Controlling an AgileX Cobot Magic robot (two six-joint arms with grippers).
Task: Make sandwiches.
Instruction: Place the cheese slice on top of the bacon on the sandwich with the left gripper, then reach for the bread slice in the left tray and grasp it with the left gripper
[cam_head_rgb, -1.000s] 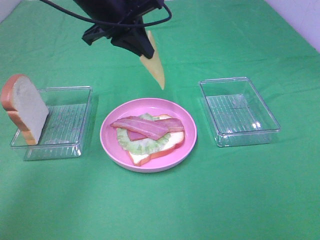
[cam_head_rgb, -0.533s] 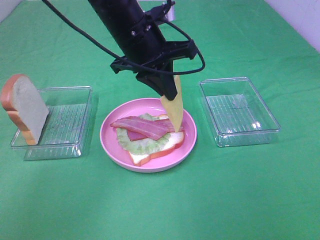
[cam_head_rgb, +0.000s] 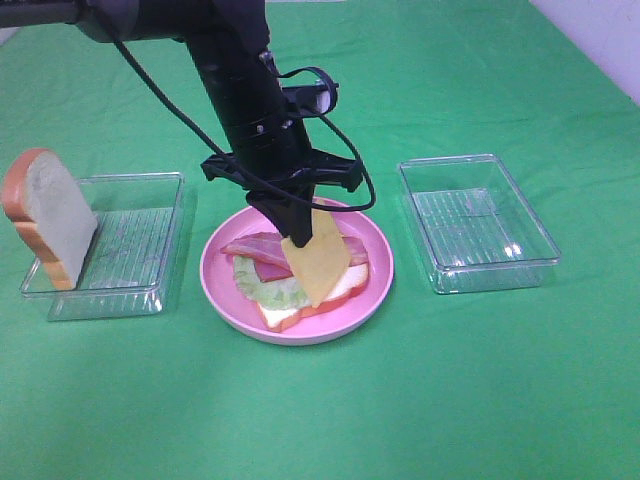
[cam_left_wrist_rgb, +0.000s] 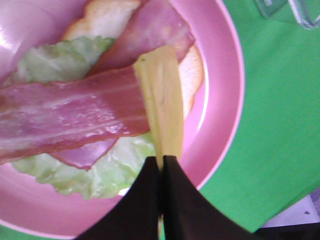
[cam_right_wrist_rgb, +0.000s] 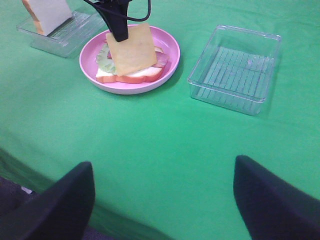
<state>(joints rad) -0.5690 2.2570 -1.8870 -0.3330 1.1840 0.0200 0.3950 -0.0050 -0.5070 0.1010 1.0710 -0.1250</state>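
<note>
On the pink plate (cam_head_rgb: 377, 282) lies an open sandwich: a bread slice topped with lettuce (cam_head_rgb: 262, 291) and meat strips (cam_head_rgb: 255, 249). My left gripper (cam_head_rgb: 297, 236) hangs just over it, shut on one edge of a thin yellow cheese slice (cam_head_rgb: 318, 264) that slants down onto the meat. The left wrist view shows that cheese slice (cam_left_wrist_rgb: 162, 100) edge-on, pinched in the left gripper (cam_left_wrist_rgb: 161, 165) above the meat strips (cam_left_wrist_rgb: 65, 112) and lettuce (cam_left_wrist_rgb: 110, 172). A second bread slice (cam_head_rgb: 48, 215) leans upright in the left tray. My right gripper (cam_right_wrist_rgb: 165, 200) stands open and empty near the table's front edge.
A clear tray (cam_head_rgb: 125, 255) sits left of the plate with the bread leaning at its outer end. Another clear tray (cam_head_rgb: 478, 222) stands on the right with nothing in it. Green cloth covers the table. The left arm and its cable rise behind the plate.
My left arm has come down and forward with the cheese slice, from high behind the plate to right over the sandwich. The slice now leans on the meat. The right gripper stays still.
</note>
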